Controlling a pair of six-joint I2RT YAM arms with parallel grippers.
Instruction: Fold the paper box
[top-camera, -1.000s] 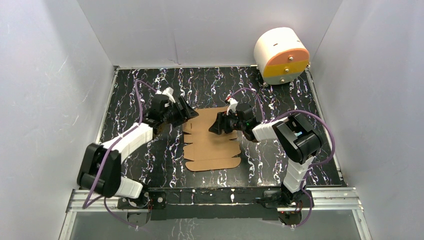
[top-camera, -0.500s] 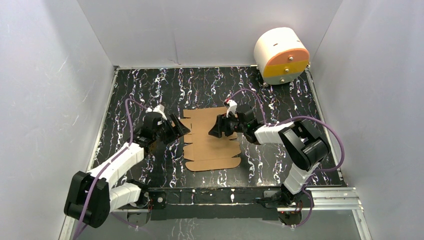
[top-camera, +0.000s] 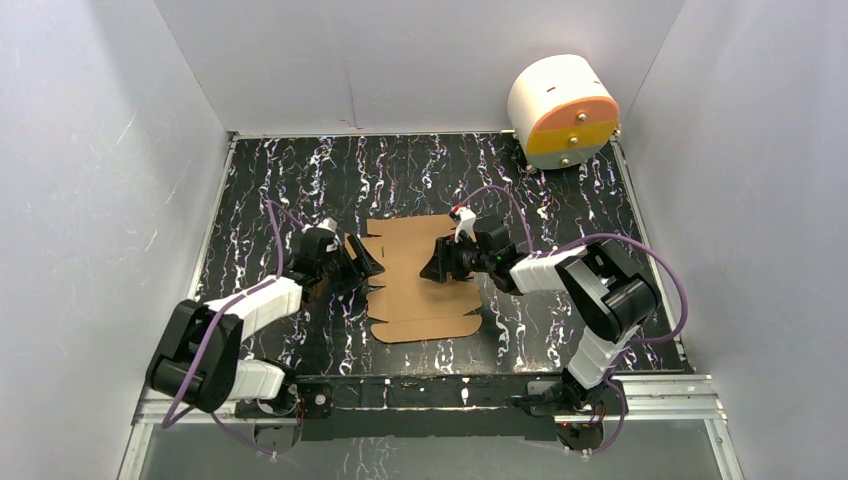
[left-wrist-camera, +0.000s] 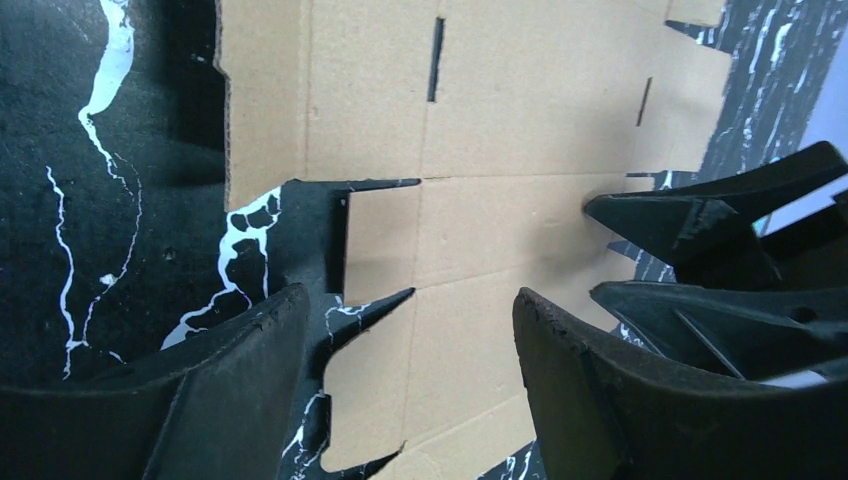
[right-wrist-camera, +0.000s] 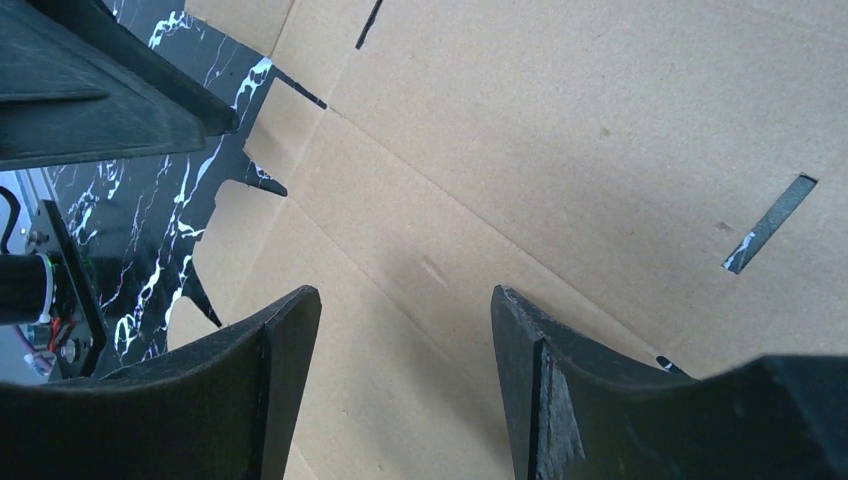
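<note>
Top external: flat brown die-cut corrugated cardboard sheet (top-camera: 420, 290), no flap raised.
Left gripper (top-camera: 365, 265) and right gripper (top-camera: 433, 266) gape at its sides (both empty); all folding is left.

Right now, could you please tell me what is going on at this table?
Two robot arms are working on a paper box, a flat brown cardboard sheet lying unfolded on the black marbled table. The left arm has its jaws open at the sheet's left edge; the right arm has its jaws open over the sheet's right part. Neither grips anything, and no flap is folded yet.
</note>
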